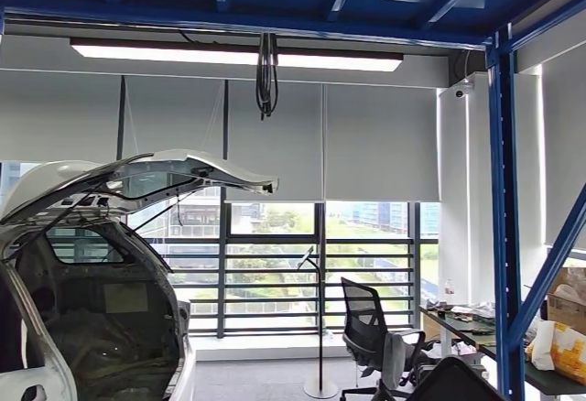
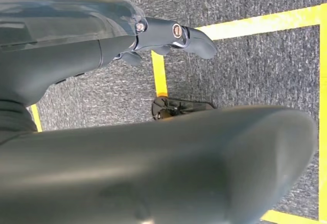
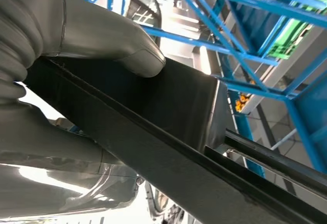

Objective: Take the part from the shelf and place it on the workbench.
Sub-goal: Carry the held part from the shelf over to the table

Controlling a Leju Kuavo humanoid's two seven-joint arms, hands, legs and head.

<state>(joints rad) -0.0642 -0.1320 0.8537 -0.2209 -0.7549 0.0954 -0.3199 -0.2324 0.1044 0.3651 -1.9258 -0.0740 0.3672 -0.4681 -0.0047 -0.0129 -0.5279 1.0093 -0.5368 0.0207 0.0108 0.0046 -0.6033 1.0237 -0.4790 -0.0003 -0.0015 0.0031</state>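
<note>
Right hand [image 3: 96, 81] gripping the black part [image 3: 165, 132], thumb pressed on it; left hand [image 2: 154, 81] empty, fingers apart above carpet [image 2: 250, 70].

Grey carpet floor [image 2: 247, 75] — yellow tape lines [image 2: 266, 22] on it.

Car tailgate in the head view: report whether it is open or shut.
Open. The white car's tailgate is raised high, exposing the cargo area beneath it.

The white car [image 1: 90, 273] is cut off at the frame's lower left. The dark part [image 3: 185, 147] runs past the lower right edge, hiding the right hand's [image 3: 88, 45] fingers.
</note>
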